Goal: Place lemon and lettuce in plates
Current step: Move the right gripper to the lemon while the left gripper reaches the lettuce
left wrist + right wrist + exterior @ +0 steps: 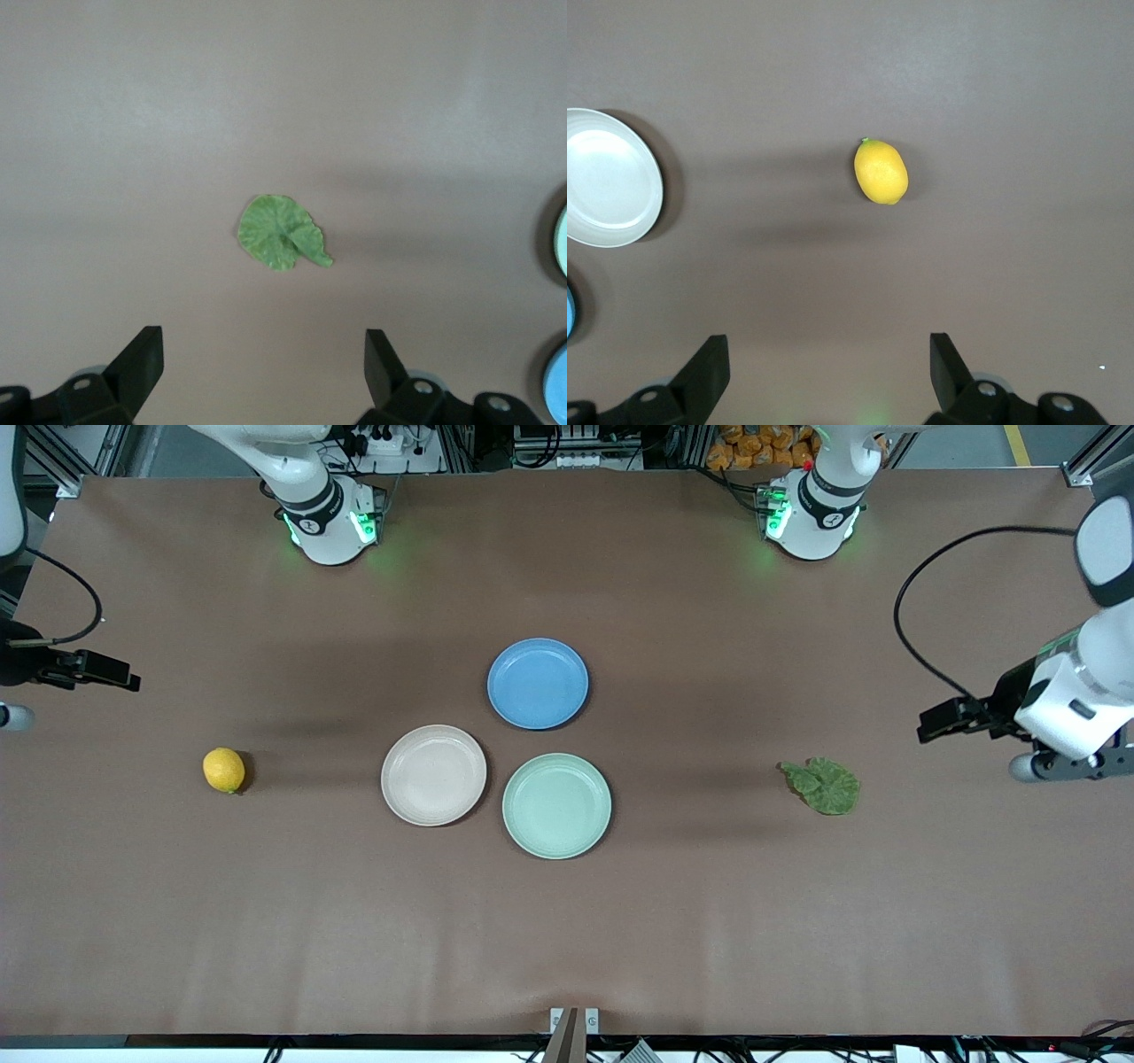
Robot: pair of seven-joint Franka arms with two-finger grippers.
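Observation:
The lemon [223, 770] lies on the brown table toward the right arm's end, beside the pale beige-pink plate [433, 774]. The pale mint green plate [556, 805] sits next to that one, slightly nearer the front camera. The lettuce [824, 785] lies flat toward the left arm's end. Both plates are empty. My left gripper [264, 345] is open and empty, held high over the table near the lettuce [282, 233]. My right gripper [829, 350] is open and empty, held high near the lemon [881, 172]; the beige-pink plate [607, 177] also shows in the right wrist view.
An empty blue plate [538, 683] sits farther from the front camera than the other two plates, touching neither. The two arm bases [330, 522] [811, 514] stand along the table's edge farthest from the front camera.

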